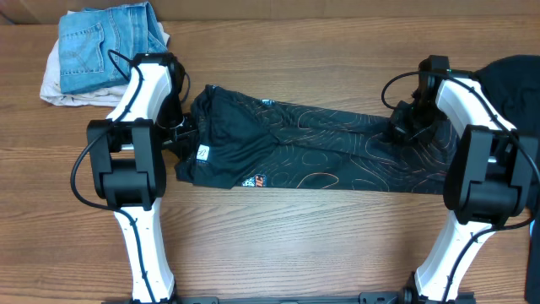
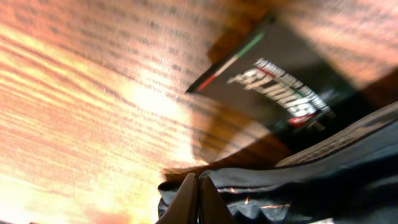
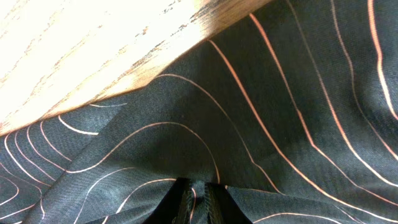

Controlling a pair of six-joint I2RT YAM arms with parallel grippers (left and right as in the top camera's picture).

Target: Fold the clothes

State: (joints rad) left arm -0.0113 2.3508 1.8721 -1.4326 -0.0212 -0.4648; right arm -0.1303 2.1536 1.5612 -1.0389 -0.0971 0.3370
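Lying near the jersey (image 1: 312, 148), jeans (image 1: 105, 46) show only overhead.

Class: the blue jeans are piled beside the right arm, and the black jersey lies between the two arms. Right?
No. The overhead view shows the blue jeans piled beside the left arm, not the right arm. The black jersey does lie between the two arms.

On desk (image 1: 278, 245), jersey (image 1: 321, 143) lies across centre; folded pile (image 1: 93, 51) behind it at left; another garment (image 1: 516, 78) far right.
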